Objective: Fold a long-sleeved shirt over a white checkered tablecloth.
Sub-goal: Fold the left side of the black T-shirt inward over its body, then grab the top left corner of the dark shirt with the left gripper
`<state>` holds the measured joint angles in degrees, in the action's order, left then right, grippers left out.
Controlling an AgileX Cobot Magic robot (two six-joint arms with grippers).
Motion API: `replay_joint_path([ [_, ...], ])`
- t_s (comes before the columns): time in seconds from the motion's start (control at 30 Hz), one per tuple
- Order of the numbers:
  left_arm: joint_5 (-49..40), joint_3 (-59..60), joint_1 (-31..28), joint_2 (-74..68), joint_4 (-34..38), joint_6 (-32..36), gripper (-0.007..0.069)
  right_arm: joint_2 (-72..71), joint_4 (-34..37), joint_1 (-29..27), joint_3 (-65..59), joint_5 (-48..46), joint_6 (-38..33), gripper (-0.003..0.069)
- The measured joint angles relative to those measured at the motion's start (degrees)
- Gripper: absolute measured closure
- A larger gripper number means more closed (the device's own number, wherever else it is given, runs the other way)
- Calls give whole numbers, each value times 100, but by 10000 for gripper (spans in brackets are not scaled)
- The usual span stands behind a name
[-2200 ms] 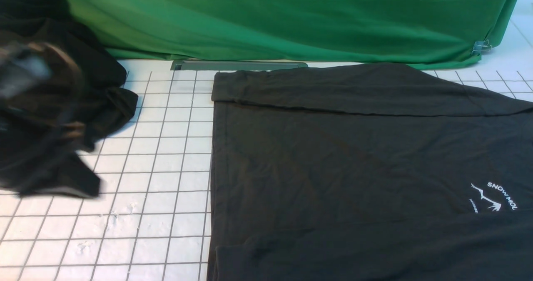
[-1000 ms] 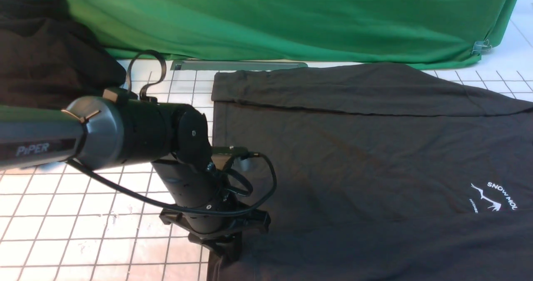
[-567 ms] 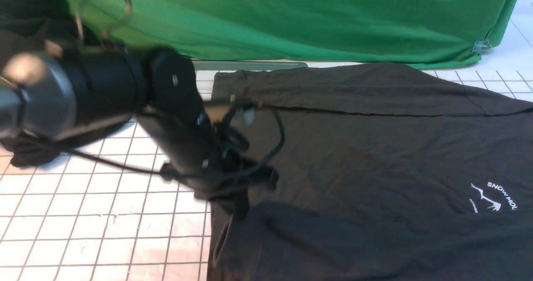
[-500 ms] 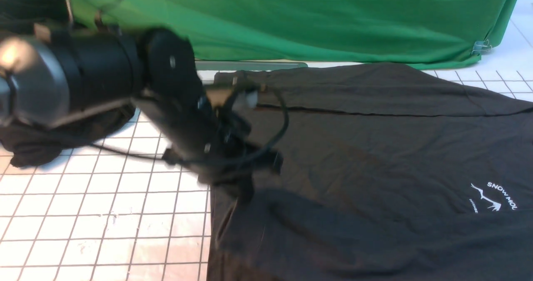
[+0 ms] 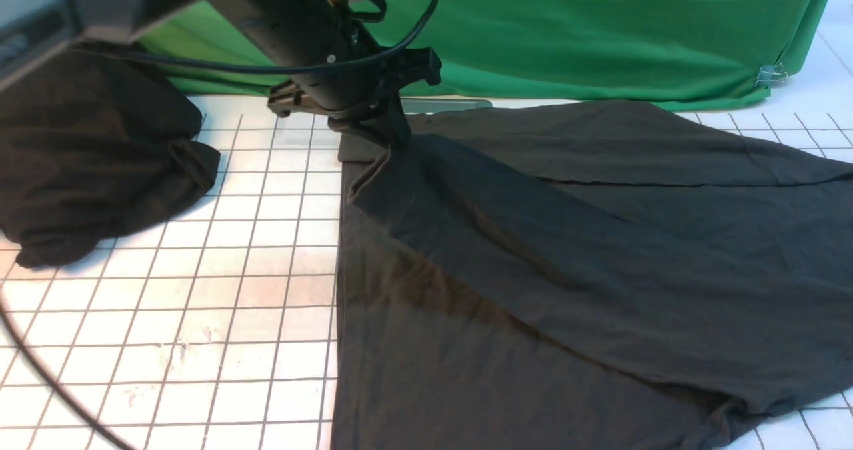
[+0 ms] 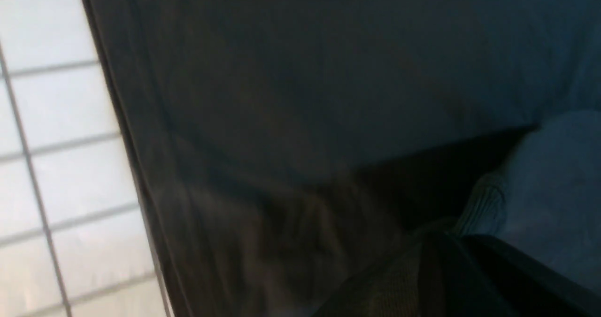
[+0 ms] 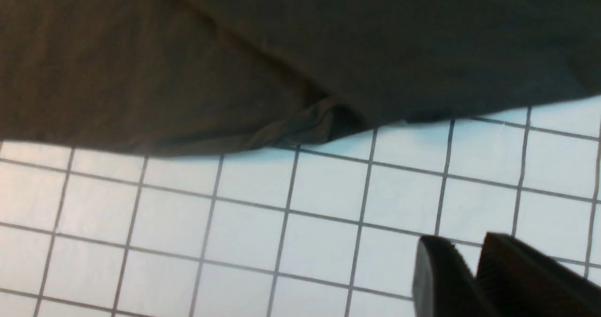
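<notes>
A corner of the long-sleeved shirt (image 5: 566, 270) is pinched tight between the left fingers (image 5: 381, 122). The corner is held up in the air, at the far left end of the shirt, close to the green cloth (image 5: 566, 30). From the fingers, a big flap of the dark grey shirt is stretched down and across, toward the near right. A long slanted fold is made where the flap is laid over the flat part. In the left wrist view, a ribbed edge of the shirt is seen right beside the fingers.

The right fingers (image 7: 512, 279) are seen only in the right wrist view. They are held side by side, very close, over bare squares. It cannot be told if they are fully together. An edge of the shirt, with a small bunched wrinkle, is seen a little way off from them.

The shirt is spread on the right part of the white checkered tablecloth (image 5: 253, 250), which is laid over the bench. Thin grey lines are drawn across it in small squares.

The left arm (image 5: 293, 23) is reached in from the top left, with black wires looped round it. A heap of black cloth (image 5: 93, 163) is left at the far left. A small metal clip (image 5: 770, 73) is fixed to the green cloth.
</notes>
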<state>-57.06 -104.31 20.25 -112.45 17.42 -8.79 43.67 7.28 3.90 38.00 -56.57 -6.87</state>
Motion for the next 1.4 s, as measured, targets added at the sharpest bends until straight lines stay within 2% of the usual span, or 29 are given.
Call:
replay_joint_path([
  [0.2,166,-340,-154,-773,55,-174,577,0,0,0,0,27,112,522],
  [0.33,515,-339,-306,-1142,-47,-357,518,0,5,0,0,32,114,517],
  [0.5,918,-391,-611,-1351,98,-447,357,0,5,0,0,45,130,508],
  [0.6,1097,-580,-853,-1396,486,-392,270,0,5,0,0,106,250,503],
  [0.7,1256,-800,-1044,-1463,761,-361,228,0,5,0,0,173,311,500],
  [0.93,1353,-922,-1117,-1842,1277,-365,219,0,5,0,0,198,583,491],
  [1.07,1351,-922,-1107,-2156,1843,-383,241,0,5,0,0,198,655,484],
  [1.4,2040,-922,-1107,-2572,2540,-389,298,0,5,0,0,198,733,471],
])
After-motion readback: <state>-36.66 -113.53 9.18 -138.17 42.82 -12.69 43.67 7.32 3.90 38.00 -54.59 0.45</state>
